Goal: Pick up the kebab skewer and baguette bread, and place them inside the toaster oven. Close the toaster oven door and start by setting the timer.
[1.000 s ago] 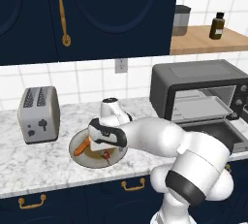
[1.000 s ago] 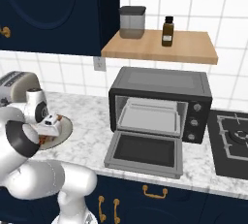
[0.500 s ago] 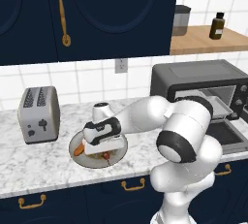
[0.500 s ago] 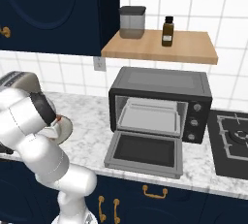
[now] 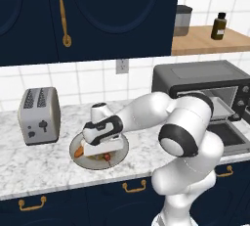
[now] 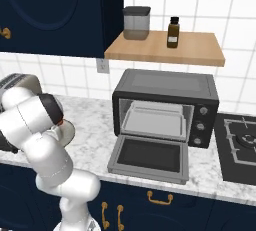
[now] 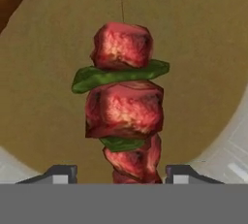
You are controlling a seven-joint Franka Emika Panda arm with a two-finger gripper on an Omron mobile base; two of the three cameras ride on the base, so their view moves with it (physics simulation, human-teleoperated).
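Red-brown meat and green bits on the kebab skewer [image 7: 125,116]. Tan plate [image 7: 203,48]. Orange-brown baguette bread [image 5: 78,152]. Dark grey toaster oven [image 6: 166,107]. Silver toaster [image 5: 39,115]. White counter [image 5: 44,164] with grey marble swirls. Dark blue cupboards [image 5: 112,14].

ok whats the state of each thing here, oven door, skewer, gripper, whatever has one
toaster oven door: open, folded down flat
toaster oven: tray inside, no food on it
kebab skewer: lying on the plate, between the finger tips
baguette bread: on the plate, mostly hidden by the hand
gripper: low over the plate, straddling the skewer, grip unclear
plate: on the counter
toaster: slots empty
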